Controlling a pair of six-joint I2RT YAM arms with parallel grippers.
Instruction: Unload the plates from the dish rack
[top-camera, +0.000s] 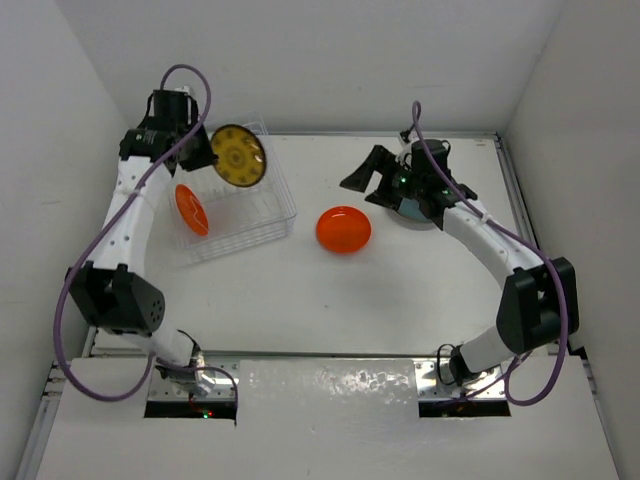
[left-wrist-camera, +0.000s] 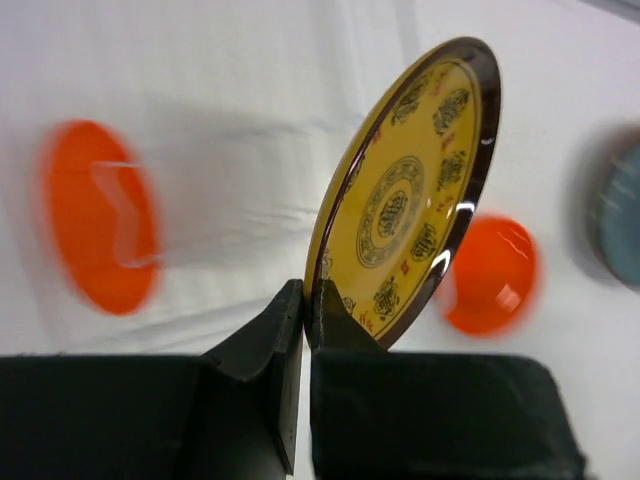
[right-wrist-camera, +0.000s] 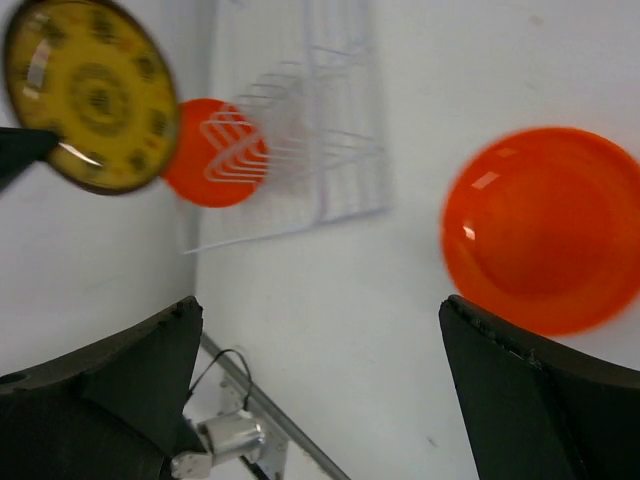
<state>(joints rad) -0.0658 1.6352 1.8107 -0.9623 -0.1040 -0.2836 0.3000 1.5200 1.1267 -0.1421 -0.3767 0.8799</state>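
Left gripper (left-wrist-camera: 305, 300), closed tight on the yellow plate's (left-wrist-camera: 410, 190) rim, holds it upright above the rack's (top-camera: 285, 205) far side; best carry it right, hand it to the right gripper, then release.

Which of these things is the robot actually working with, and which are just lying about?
Job: dish rack, yellow-patterned plate in the left hand, upright orange plate in the rack, second orange plate on the table, teal plate by the right hand.
Not part of it: purple cables.
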